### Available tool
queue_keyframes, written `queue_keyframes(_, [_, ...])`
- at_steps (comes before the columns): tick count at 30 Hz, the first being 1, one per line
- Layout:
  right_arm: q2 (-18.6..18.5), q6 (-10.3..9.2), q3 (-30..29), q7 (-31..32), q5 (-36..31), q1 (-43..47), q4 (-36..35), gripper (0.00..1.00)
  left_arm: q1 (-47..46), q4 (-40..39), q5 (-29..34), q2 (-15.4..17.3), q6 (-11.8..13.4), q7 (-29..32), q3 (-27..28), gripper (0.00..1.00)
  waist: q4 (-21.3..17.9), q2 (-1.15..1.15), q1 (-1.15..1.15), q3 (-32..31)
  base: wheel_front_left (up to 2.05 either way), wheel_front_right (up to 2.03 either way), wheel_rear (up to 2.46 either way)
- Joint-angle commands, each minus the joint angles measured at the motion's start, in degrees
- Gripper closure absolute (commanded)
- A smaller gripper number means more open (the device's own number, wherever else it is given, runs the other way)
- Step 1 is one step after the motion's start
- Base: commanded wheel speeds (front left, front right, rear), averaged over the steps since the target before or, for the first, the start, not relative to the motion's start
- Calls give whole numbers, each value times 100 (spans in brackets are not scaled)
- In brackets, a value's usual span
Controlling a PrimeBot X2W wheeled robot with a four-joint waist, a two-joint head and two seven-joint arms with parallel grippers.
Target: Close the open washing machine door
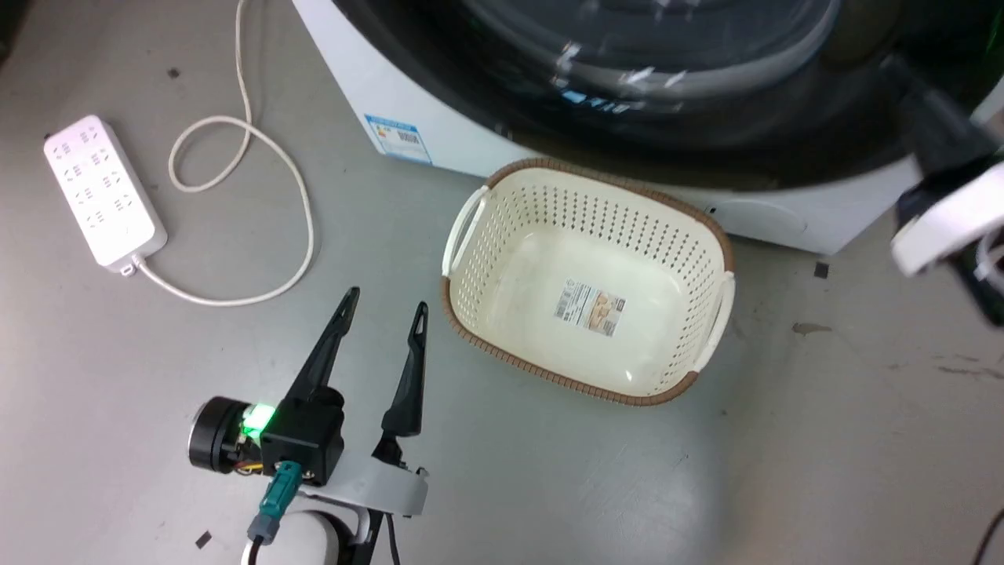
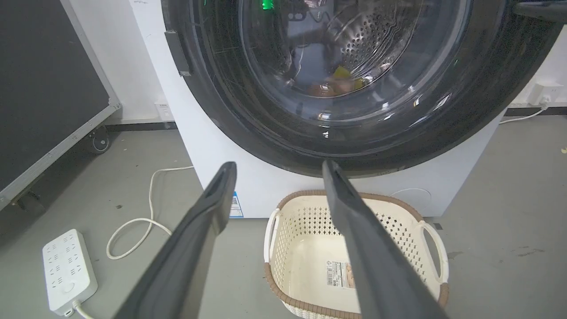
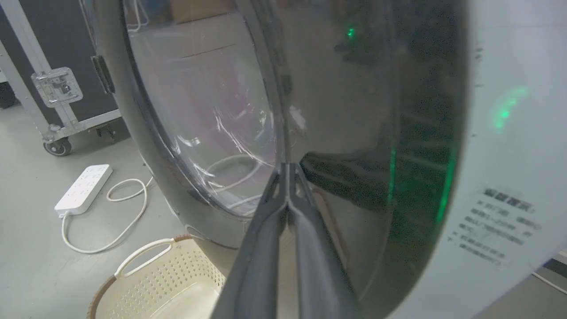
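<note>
- Judging by the left wrist view, the washing machine door (image 2: 212, 88) lies in against the front of the washing machine (image 2: 274, 188). Its black rim covers the porthole, and the steel drum shows through the glass.
- I cannot tell whether the latch is engaged. I see no gap along the lower rim, but the catch side is not clear to me.
- My right gripper (image 3: 288, 167) has its fingers pressed together and holds nothing. The tips touch the door near where the glass meets the rim.
- My left gripper (image 1: 388, 299) hangs low over the floor with fingers spread, holding nothing. It is well apart from the door and near the cream basket (image 1: 502, 259).
- I reckon the swing is all but done. What is left is a firm last push until the door locks, then backing the right arm off.
</note>
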Motion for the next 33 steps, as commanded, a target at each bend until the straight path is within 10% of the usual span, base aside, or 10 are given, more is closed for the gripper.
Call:
queue_keyframes(1, [-89,-12,-39,-26,104,-223,158,100,-95,-40,-30,-9,34,-30,-10,0,38,0,-1,82,0,0,0])
queue_keyframes(16, [73,-12,-200,-26,369,-1086,1251,100,-224,-43,-49,-24,123,-30,-16,0,-68,0,-1,19,0,0,0])
queue_keyframes(18, [117,-12,-286,-26,326,-913,1101,11,-207,-30,-74,-24,128,-30,21,0,-135,0,-1,-123,0,0,0])
queue_keyframes(19, [150,-12,-317,-26,281,-788,1038,0,-190,-17,-94,-25,135,-30,52,0,-182,0,-1,-226,0,0,0])
queue_keyframes(33, [1051,-12,-1911,-26,-679,2148,-931,0,358,459,-148,33,115,-30,325,0,-957,0,-1,-1785,0,0,0])
